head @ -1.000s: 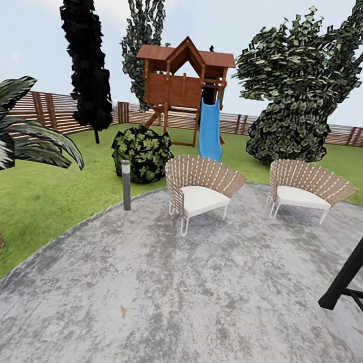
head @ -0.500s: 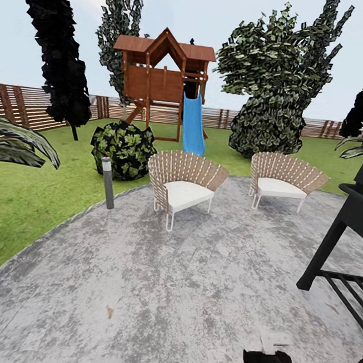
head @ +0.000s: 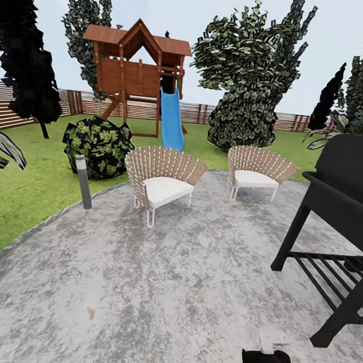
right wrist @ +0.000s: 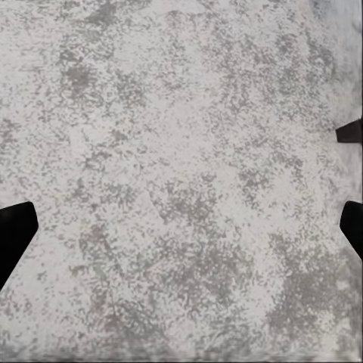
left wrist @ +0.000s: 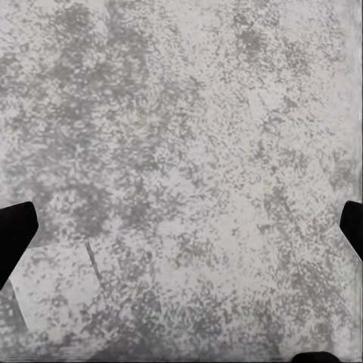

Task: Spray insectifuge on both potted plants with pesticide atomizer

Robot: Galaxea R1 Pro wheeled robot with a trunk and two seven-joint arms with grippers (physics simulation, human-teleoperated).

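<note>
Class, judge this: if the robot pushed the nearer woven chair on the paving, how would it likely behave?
The nearer chair would probably slide or tip easily: its thin white wire legs and open slatted back suggest little weight. Its loose-looking white seat cushion might shift. The stone paving looks rough, so the legs may catch.

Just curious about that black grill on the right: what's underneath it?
Under the black grill a slatted lower shelf spans its legs above grey stone paving. A dark shape sits on it at the picture's edge, unidentifiable.

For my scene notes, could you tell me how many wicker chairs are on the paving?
2: one wicker chair near the grey bollard lamp, another further right, before the big tree; the black grill may hide more.
</note>
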